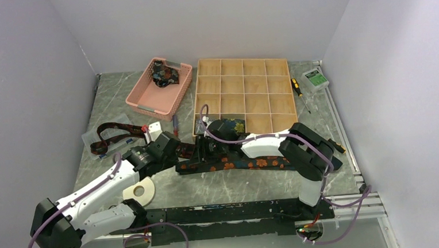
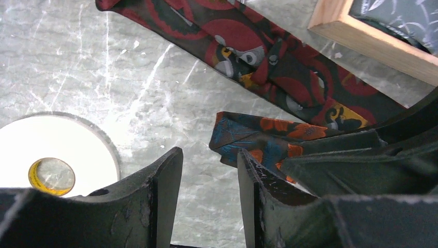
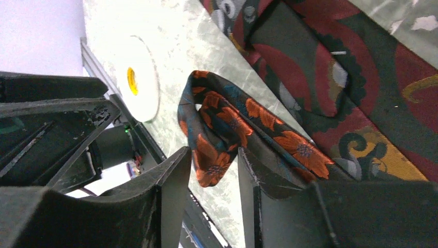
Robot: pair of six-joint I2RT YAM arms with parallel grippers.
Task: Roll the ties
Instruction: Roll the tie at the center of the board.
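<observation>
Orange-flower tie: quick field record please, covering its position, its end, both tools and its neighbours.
position: orange-flower tie stretched on table between the arms
end: curled end forms a loose loop
left tool: open, nothing between jaws
right tool: open, at the curled end
neighbours: maroon tie alongside; tape ring apart

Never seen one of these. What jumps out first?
A long dark necktie with orange flowers lies across the grey marbled table, white left arm and white right arm bent over it. Behind stands a pale wooden tray of square compartments, a pink plastic basket to its left.
</observation>
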